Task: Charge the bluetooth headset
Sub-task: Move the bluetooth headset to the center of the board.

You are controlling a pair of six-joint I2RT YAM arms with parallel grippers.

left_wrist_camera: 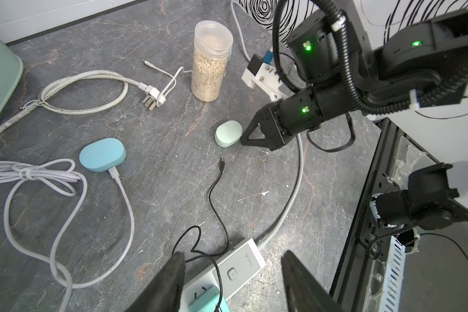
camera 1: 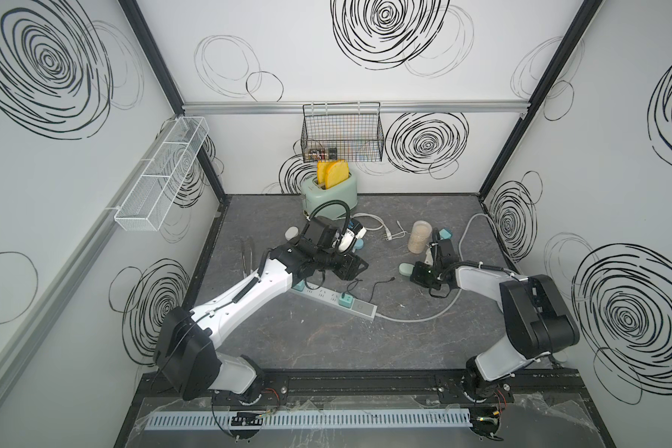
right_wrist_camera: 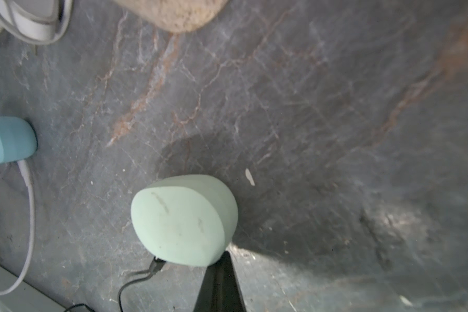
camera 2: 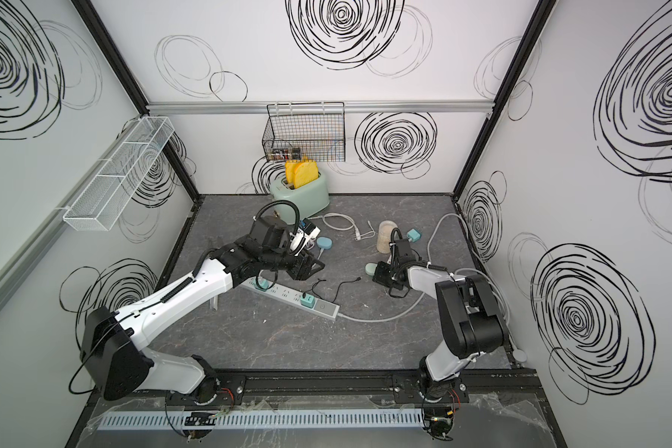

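earbud case (left_wrist_camera: 227,133), mint green, sits on the grey desk (camera 1: 326,341) between its middle and its right edge, just in front of a jar of grain (left_wrist_camera: 211,62). the right claw (left_wrist_camera: 247,138), jaws pressed together and holding nothing, touches the case's side with its tip. the free plug of a black cable (left_wrist_camera: 214,194) lies near the case, not plugged in. the left claw (left_wrist_camera: 233,256), jaws apart and empty, hangs over the white power strip (left_wrist_camera: 245,263). 1 blue case (left_wrist_camera: 102,155), further left, has a white cable in it.
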